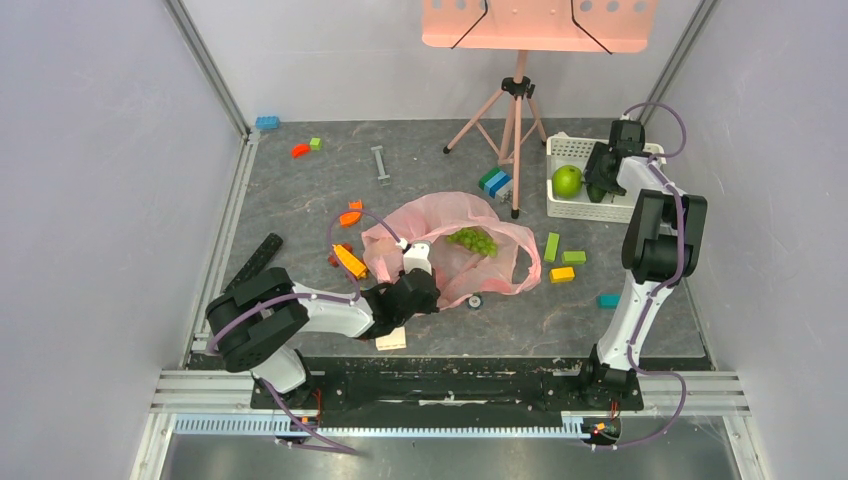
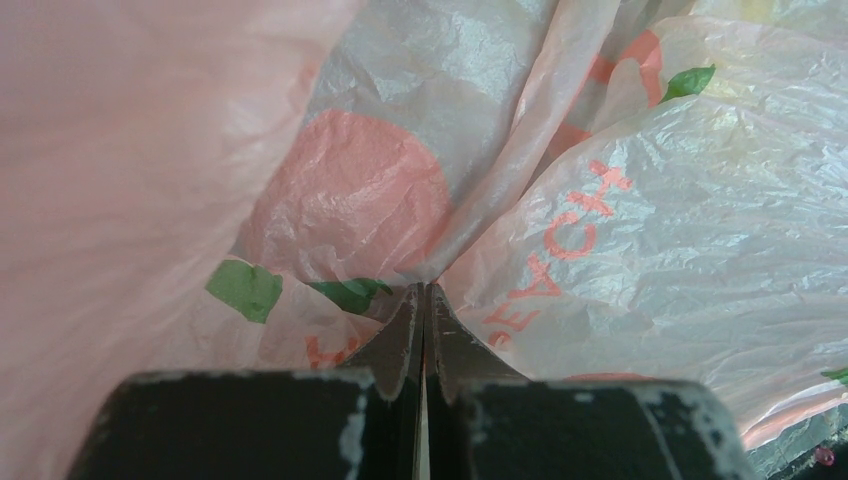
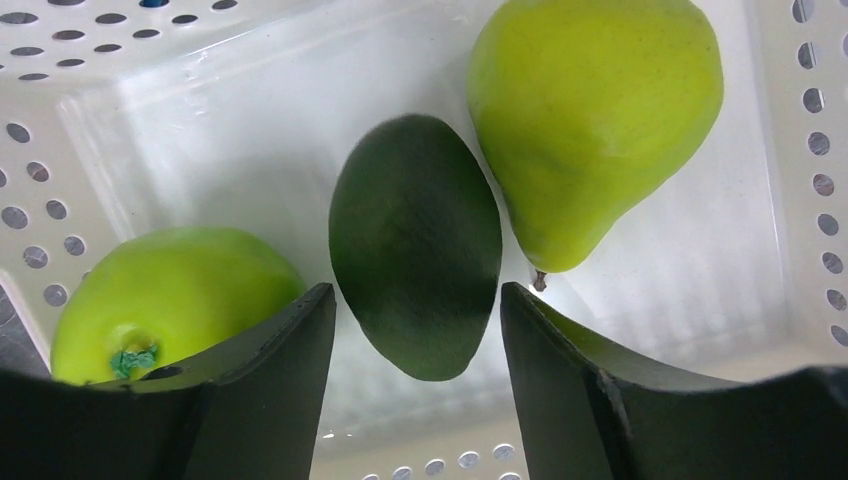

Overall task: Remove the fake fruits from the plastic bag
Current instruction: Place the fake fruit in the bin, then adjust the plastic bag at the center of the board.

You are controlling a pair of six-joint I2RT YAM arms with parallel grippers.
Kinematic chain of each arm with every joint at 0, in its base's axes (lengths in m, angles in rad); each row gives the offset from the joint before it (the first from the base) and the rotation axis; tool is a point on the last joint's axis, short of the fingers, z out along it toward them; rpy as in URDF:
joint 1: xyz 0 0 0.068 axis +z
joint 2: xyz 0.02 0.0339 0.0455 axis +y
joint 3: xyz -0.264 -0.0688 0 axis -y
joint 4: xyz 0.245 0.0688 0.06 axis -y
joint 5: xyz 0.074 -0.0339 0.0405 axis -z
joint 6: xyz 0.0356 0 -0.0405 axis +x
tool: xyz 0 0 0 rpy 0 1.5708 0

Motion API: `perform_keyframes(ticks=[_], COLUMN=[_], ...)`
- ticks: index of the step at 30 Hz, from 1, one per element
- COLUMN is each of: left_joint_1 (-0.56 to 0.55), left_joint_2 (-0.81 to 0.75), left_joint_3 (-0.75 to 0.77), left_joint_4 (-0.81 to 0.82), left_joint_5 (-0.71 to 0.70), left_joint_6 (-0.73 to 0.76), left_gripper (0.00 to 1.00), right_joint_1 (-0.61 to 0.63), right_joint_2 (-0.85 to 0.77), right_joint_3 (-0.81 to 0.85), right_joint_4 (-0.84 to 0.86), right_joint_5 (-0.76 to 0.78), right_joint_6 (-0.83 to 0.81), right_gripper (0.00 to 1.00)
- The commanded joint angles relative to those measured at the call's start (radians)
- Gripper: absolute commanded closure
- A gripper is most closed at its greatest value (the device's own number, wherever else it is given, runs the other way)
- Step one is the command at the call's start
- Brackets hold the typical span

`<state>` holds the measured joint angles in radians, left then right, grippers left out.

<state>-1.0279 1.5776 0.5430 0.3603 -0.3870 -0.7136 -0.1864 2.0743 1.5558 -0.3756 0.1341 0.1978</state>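
The pink plastic bag lies crumpled mid-table, and green grapes show in its open mouth. My left gripper is at the bag's near edge. In the left wrist view it is shut on a fold of the printed bag film. My right gripper hangs over the white basket, beside a green apple. In the right wrist view it is open. A dark avocado lies between its fingers without touching them. A green pear and the green apple lie on the basket floor.
A tripod stands behind the bag under a pink board. Coloured building blocks are scattered around, such as a yellow one, a green one and an orange one. A wooden block lies under my left arm.
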Motion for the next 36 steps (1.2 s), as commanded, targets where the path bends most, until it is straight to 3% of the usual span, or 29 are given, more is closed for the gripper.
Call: perform_keyframes(ticks=[1, 15, 24, 30, 36], left_joint_1=[0.005, 0.008, 0.013, 0.013, 0.012], left_joint_2=[0.001, 0.011, -0.002, 0.005, -0.004], left_joint_3=[0.017, 0.013, 0.005, 0.008, 0.002], left_joint_4=[0.008, 0.025, 0.018, 0.02, 0.02], left_joint_5=[0.012, 0.018, -0.004, 0.004, -0.003], left_joint_6=[-0.005, -0.007, -0.01, -0.012, -0.015], left_gripper=[0.98, 0.98, 0.97, 0.97, 0.97], right_joint_1=[-0.004, -0.004, 0.023, 0.176, 0.423], right_joint_2=[-0.023, -0.233, -0.542, -0.769, -0.957], right_joint_3=[0.044, -0.094, -0.392, -0.572, -0.696], right_joint_4=[0.004, 0.097, 0.275, 0.313, 0.3], right_joint_5=[0.009, -0.041, -0.05, 0.032, 0.075], right_joint_6=[-0.006, 0.072, 0.13, 0.124, 0.144], right_gripper=[0.33, 0.26, 0.23, 0.22, 0.22])
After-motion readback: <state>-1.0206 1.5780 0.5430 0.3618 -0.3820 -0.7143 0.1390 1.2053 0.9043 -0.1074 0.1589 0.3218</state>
